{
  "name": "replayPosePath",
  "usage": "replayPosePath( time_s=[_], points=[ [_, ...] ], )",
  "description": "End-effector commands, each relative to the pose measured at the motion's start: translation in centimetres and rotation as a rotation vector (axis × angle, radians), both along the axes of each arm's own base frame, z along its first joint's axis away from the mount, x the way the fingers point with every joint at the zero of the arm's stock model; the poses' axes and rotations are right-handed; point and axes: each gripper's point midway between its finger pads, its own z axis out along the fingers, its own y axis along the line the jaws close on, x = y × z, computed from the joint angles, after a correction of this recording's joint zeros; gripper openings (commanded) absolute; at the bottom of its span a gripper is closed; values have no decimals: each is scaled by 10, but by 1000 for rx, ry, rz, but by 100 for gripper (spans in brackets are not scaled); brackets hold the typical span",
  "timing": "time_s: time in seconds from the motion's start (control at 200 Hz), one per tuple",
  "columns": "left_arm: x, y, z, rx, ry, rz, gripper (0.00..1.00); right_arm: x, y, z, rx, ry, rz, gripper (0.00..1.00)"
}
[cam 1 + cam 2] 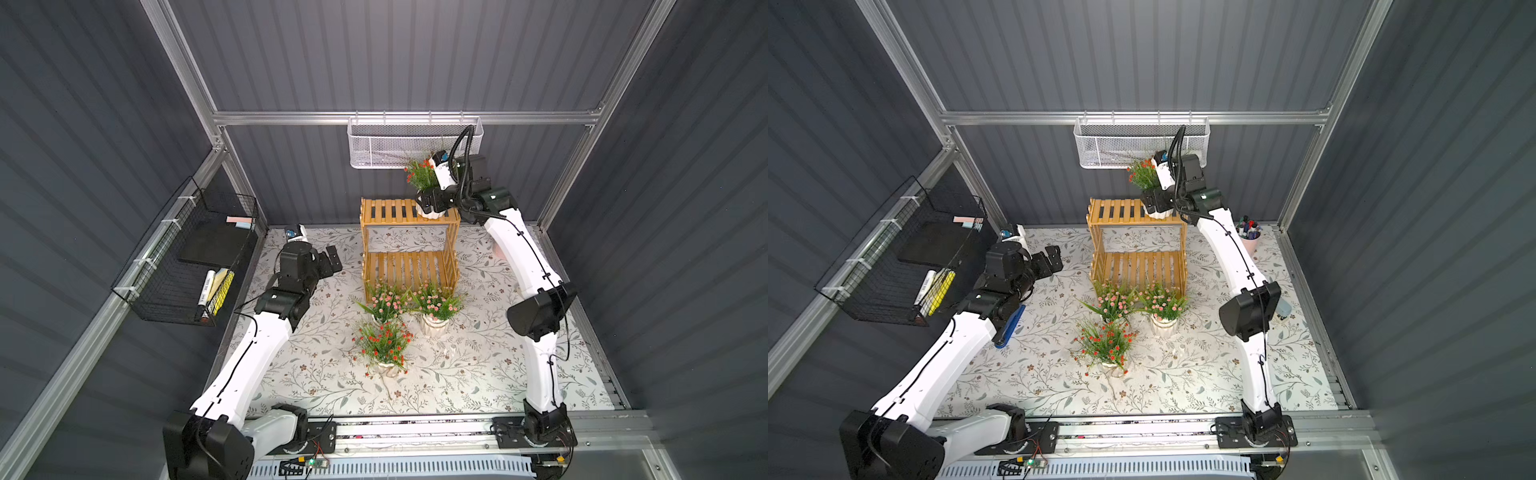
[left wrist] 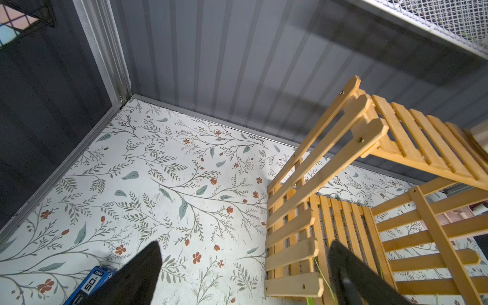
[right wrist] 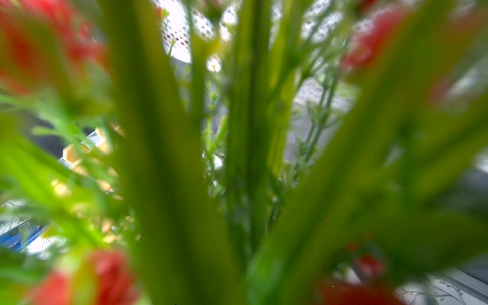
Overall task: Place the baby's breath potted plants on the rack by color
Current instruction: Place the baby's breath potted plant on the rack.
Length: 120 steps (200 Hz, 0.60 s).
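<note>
The right gripper pinches the probably light red plant by its stiff pot (the leaves would only bend); the left gripper is spread.

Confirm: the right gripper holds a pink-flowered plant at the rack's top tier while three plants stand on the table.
No, its colour is wrong: the plant in the right gripper has red-orange blossoms, as both top views show. The rest stands.
</note>
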Motion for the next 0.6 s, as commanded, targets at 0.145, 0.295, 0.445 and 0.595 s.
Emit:
replayPosePath(
  time_s=[0.145, 0.295, 0.445, 0.595],
  points=[
    [-4, -1, 13, 4, -19, -6, 99, 3, 3, 23, 17, -79, 25, 74],
    [-5, 0, 13, 6, -19, -3, 99, 5, 2, 12, 3, -55, 16, 88],
    [-6, -1, 13, 5, -17, -6, 99, 6, -2, 8, -1, -52, -7, 99],
    [-6, -1, 11, 7, -4, -9, 99, 4, -4, 15, 16, -67, -19, 99]
  ],
)
